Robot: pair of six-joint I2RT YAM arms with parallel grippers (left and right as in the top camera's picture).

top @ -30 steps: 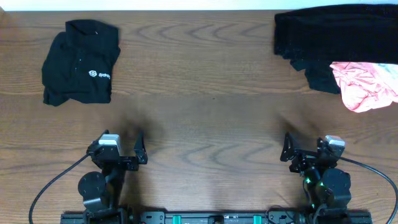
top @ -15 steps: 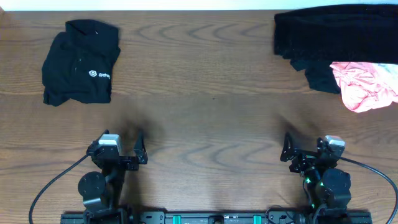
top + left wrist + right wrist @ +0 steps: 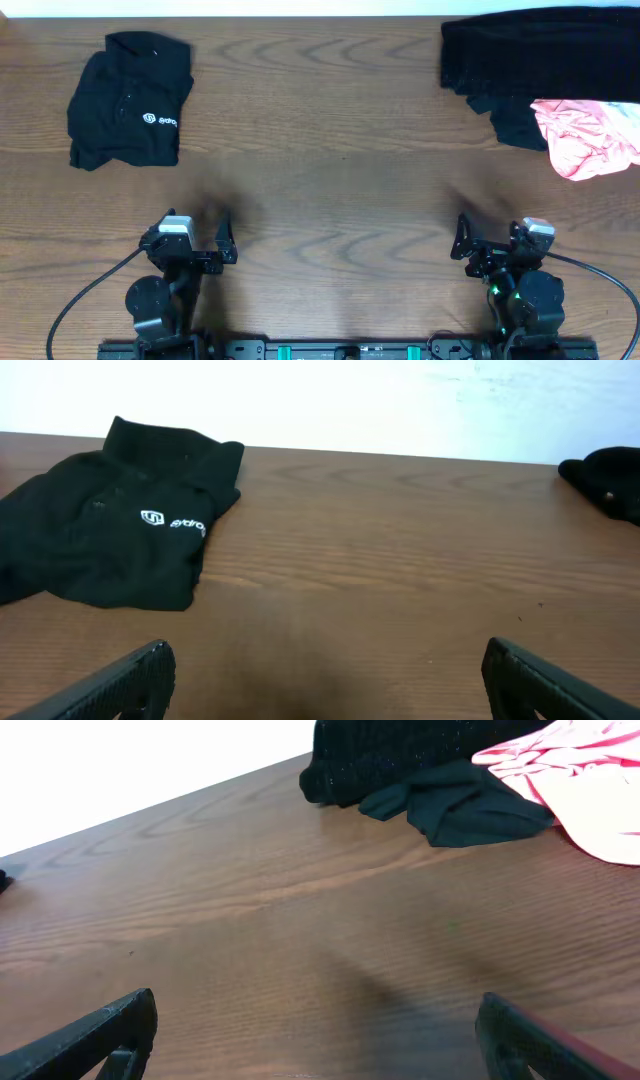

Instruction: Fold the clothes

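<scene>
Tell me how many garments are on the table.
3: a black logo shirt far left, a black heap far right, a pink garment against it. The heap may hide more.

The bench (image 3: pixel 330 170) is dark brown wood with a wavy grain, and it fills the overhead view from side to side. At its far left lies a black shirt (image 3: pixel 125 105), gathered into a rough, compact shape, with a small white logo (image 3: pixel 160 119) facing up. At the far right lies a heap of black clothes (image 3: pixel 530 55), loose and unfolded, running past the right side of the view. A pink garment (image 3: pixel 590 135) lies crumpled on the heap's near side, touching it and overlapping its edge. Shirt and heap lie well apart, with a wide stretch of wood between them.
</scene>
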